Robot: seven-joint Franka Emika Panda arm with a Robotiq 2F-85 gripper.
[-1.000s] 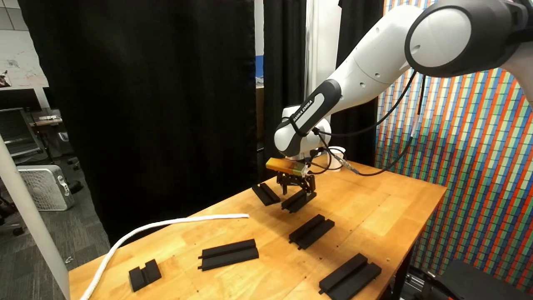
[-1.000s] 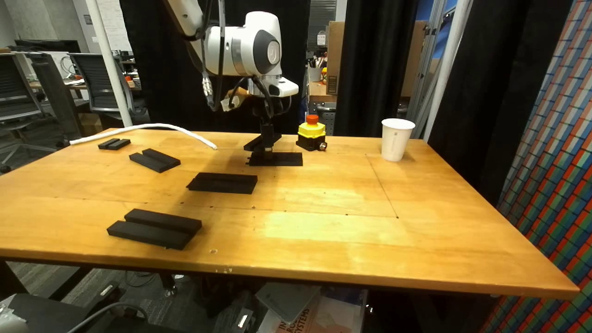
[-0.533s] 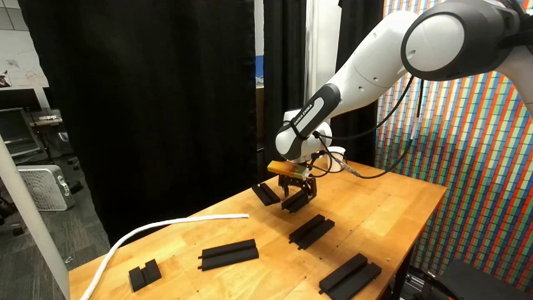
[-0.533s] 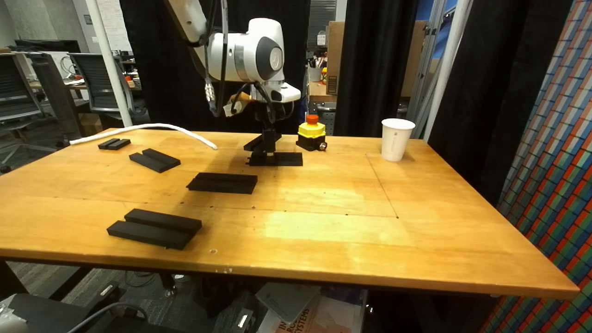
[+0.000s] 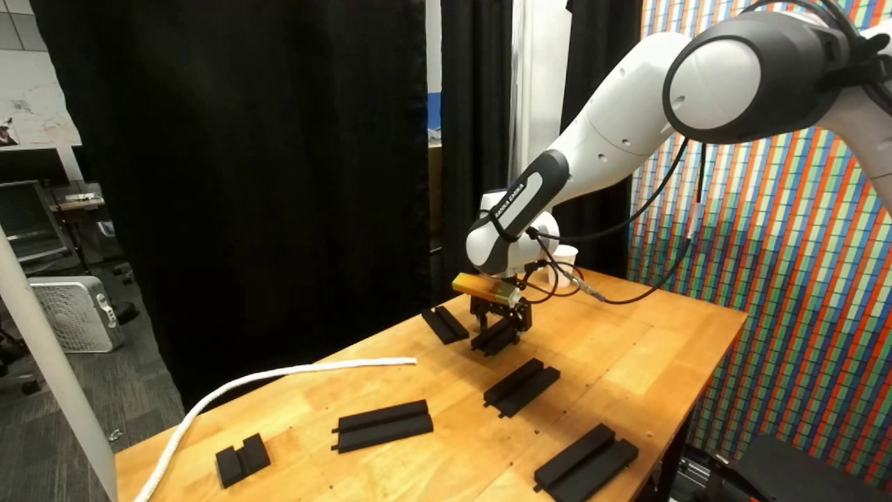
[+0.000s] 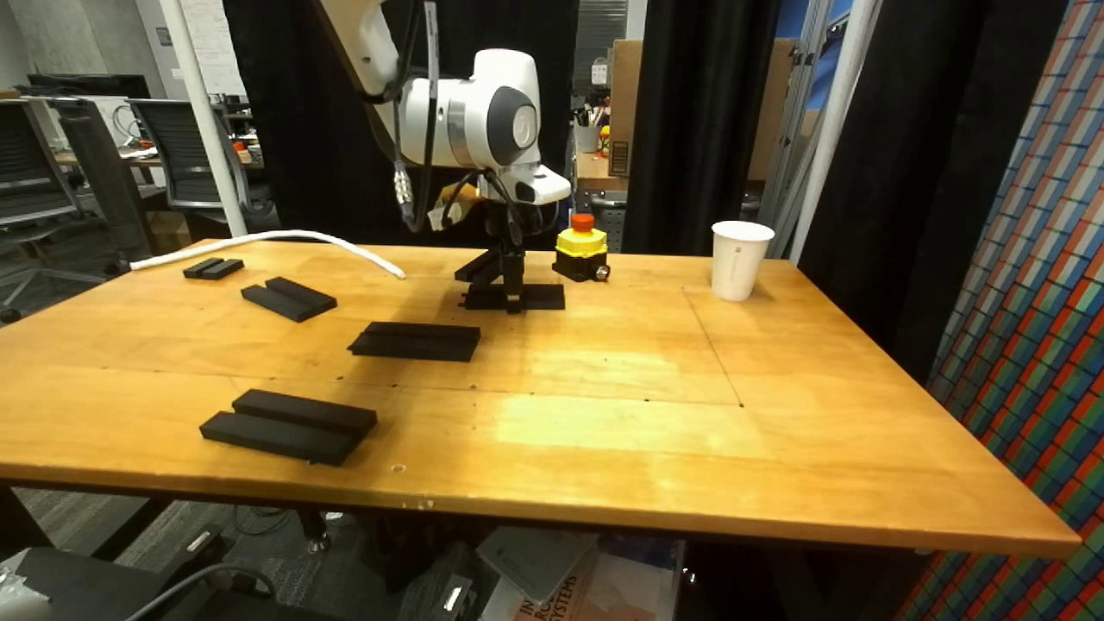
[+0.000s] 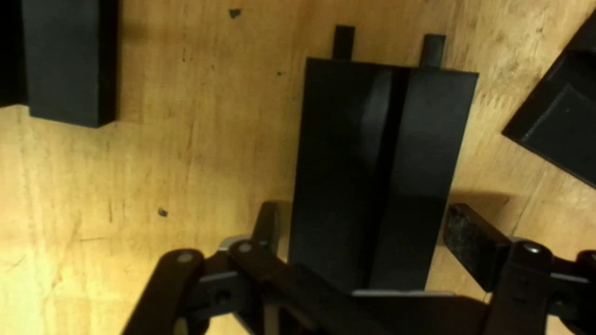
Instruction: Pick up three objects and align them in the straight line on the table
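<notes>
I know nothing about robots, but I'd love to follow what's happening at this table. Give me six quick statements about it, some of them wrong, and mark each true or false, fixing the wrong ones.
1. The hand straddles a grooved black piece. True.
2. That piece is up in the air. False: it lies on the table.
3. Counting that one, six black pieces are on the table. True.
4. They already form one straight line. False: they lie scattered, at differing angles.
5. All six are the same length. False: the stubby black piece is clearly shorter than the rest.
6. A white cup stands upright on the table. True.
</notes>
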